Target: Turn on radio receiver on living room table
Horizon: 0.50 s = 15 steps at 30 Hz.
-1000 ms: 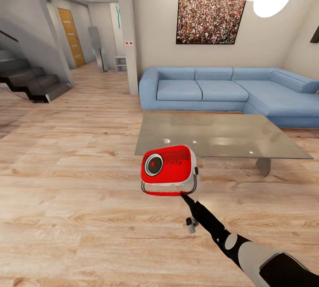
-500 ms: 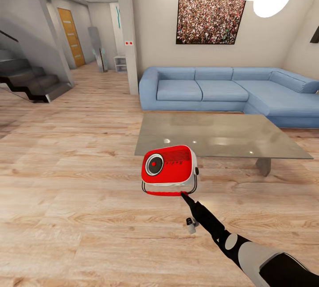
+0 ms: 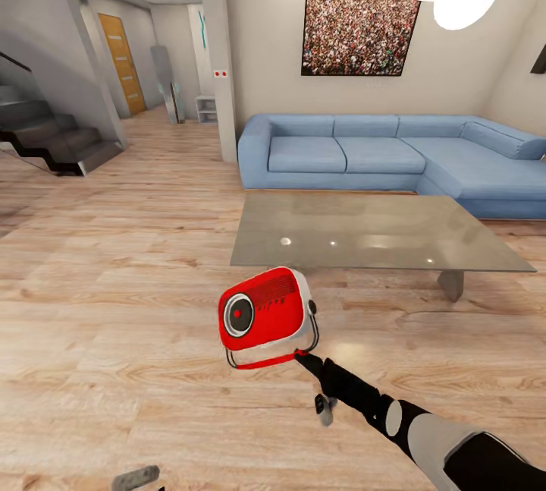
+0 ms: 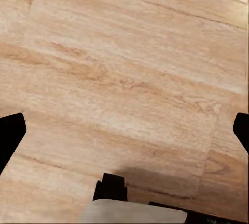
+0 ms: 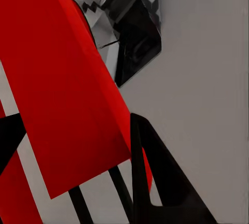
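We hold the radio (image 3: 264, 307) in the air above the wooden floor (image 3: 114, 309), in front of the near edge of the grey table (image 3: 371, 229) and not on it. Compared with half a second ago it has come lower and toward our left, and it now leans, with the dial (image 3: 238, 313) still facing us. The right gripper (image 3: 299, 357) pinches the red strap under the radio. The left gripper (image 4: 124, 130) is spread wide over bare floor, and one grey tip of it has just appeared low in the head view. We judge the left hand is coming to press the switch.
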Available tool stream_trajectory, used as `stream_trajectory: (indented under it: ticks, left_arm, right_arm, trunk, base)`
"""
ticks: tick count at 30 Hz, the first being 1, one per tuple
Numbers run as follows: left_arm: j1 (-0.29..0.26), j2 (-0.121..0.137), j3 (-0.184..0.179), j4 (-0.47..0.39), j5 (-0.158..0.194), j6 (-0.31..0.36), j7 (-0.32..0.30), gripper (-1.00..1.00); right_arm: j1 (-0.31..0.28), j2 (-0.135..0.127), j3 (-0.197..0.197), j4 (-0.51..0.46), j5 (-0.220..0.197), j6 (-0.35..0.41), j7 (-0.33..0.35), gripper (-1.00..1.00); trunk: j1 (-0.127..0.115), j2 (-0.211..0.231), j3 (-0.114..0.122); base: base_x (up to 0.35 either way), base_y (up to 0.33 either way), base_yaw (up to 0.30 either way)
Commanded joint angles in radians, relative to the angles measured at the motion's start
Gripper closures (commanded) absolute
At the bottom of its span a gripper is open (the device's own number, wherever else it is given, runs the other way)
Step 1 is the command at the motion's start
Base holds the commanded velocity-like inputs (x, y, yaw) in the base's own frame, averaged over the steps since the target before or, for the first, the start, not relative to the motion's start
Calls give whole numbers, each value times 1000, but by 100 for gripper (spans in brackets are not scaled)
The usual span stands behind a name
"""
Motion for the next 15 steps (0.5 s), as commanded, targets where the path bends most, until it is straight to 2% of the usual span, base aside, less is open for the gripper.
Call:
stream_trajectory:
  ticks: [1, 3, 4, 5, 7, 11, 15]
  left_arm:
    - [0, -3, -10, -87, -2, 159, -1, -100]
    - [0, -4, -55, -181, -26, 299, 0, -100]
    - [0, -6, -97, -252, -66, 364, 1, -100]
    - [0, -10, -112, -305, -90, 387, 1, -100]
    - [0, -14, -124, -377, -108, 404, 1, -100]
    - [0, -19, -130, -526, -114, 442, 0, -100]
    - [0, -22, -130, -580, -114, 482, 0, -100]
  right_arm:
    - [-1, 1, -52, -1, 5, -4, 0, 100]
    - [-1, 1, -52, -2, 10, -6, 0, 100]
    - [-1, 1, -52, -2, 12, -8, 0, 100]
    - [-1, 1, -52, -2, 12, -9, 0, 100]
    - [-1, 1, -52, -2, 12, -10, 0, 100]
    - [-1, 1, -53, -3, 11, -12, 0, 100]
    - [-1, 1, -54, -3, 10, -13, 0, 100]
  trunk:
    - [0, 0, 0]
    - [0, 0, 0]
    - [0, 0, 0]
    - [0, 0, 0]
    - [0, 0, 0]
    - [0, 0, 0]
    - [0, 0, 0]
  base:
    - [0, 0, 0]
    - [0, 0, 0]
    - [0, 0, 0]
    - [0, 0, 0]
    - [0, 0, 0]
    - [0, 0, 0]
    - [0, 0, 0]
